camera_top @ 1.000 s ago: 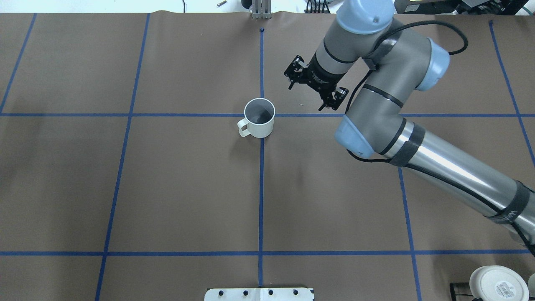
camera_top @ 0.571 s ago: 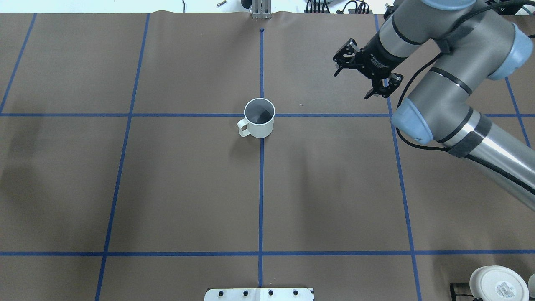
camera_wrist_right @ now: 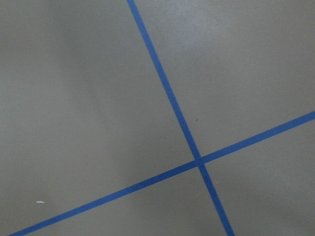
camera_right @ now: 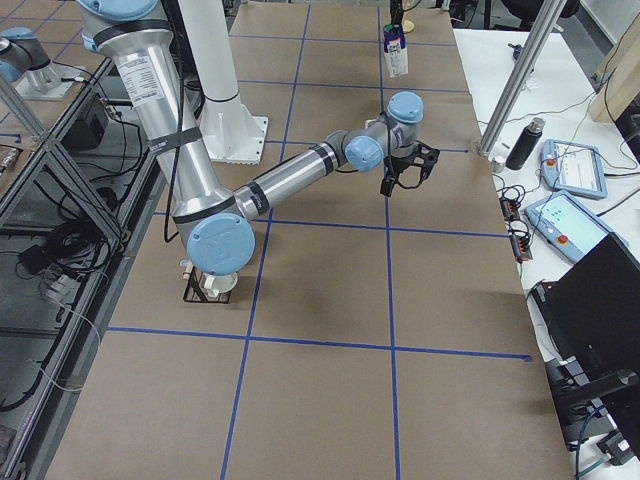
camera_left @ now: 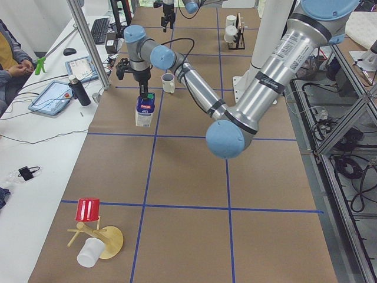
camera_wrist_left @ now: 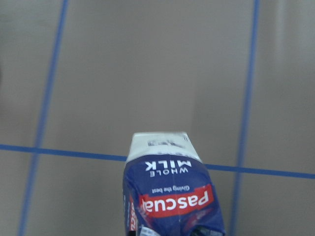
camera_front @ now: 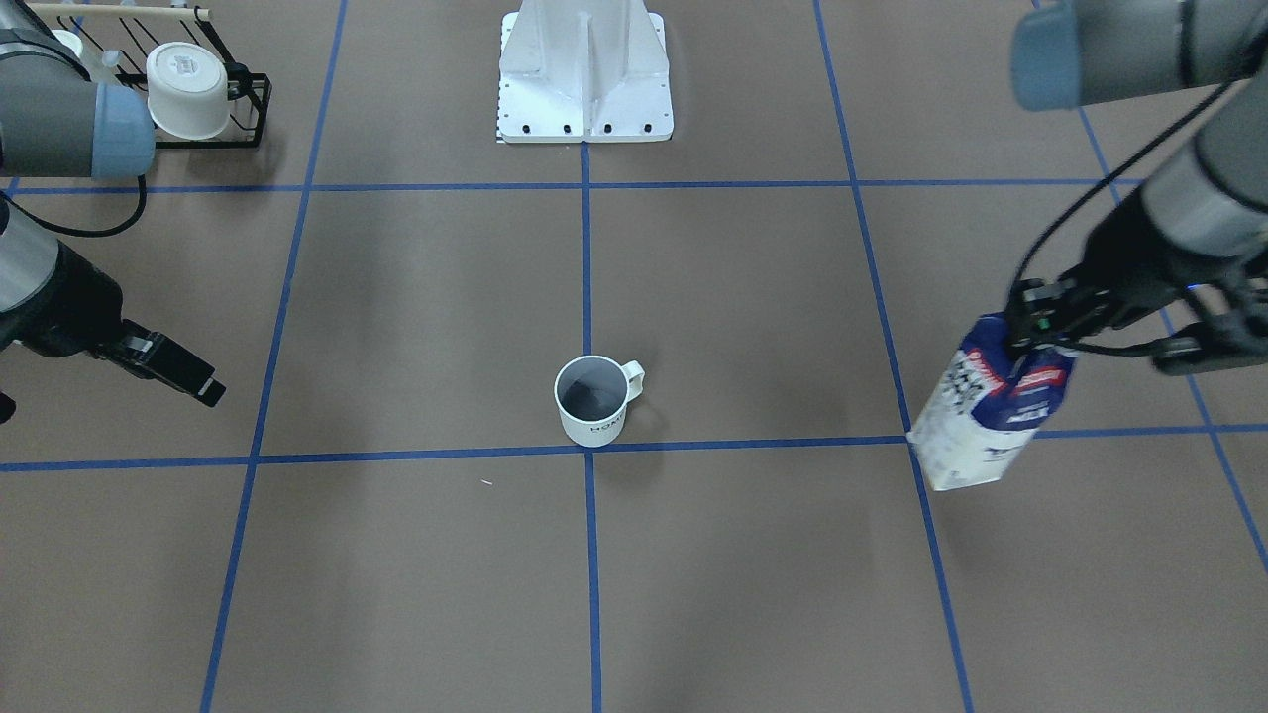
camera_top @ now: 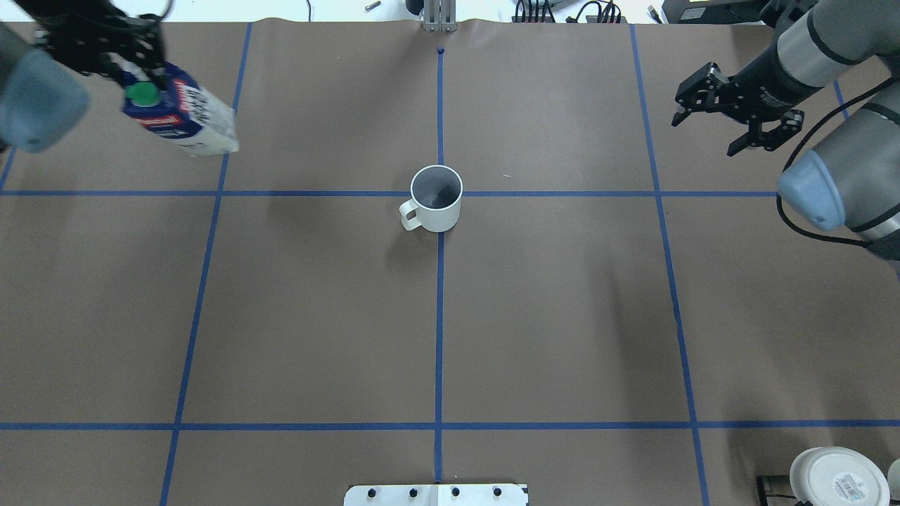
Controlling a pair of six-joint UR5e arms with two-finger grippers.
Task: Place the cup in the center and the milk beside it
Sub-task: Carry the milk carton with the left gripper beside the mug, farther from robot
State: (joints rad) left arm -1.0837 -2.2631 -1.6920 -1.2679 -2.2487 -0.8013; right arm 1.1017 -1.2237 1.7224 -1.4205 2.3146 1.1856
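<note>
Front view: found cup [camera_front: 592, 401] upright at centre of table [camera_front: 416, 297], touching the tape [camera_front: 753, 444] crossing, handle at 2 o'clock. Found milk [camera_front: 991, 421] well apart at 3 o'clock of cup, clamped at its top by left gripper [camera_front: 1030, 342]; could not tell whether its base meets the table. Noted rack [camera_front: 253, 109] holding a mug [camera_front: 186, 89] at 10 o'clock. Overhead view: logged cup at centre, handle at 8 o'clock; milk at 10 o'clock of it, green cap [camera_top: 144, 93] showing, just under the left gripper. Found right gripper [camera_top: 703, 137] at 2 o'clock, well apart from cup, jaws spread with nothing between them. Left side view: saw milk upright below the left gripper, cup beyond it. Right side view: saw right gripper above bare table, milk far off at 12 o'clock. Left wrist view: read "WHOLE MILK" on the carton at 6 o'clock, tape lines beneath. Right wrist view: saw table and one tape crossing.
</note>
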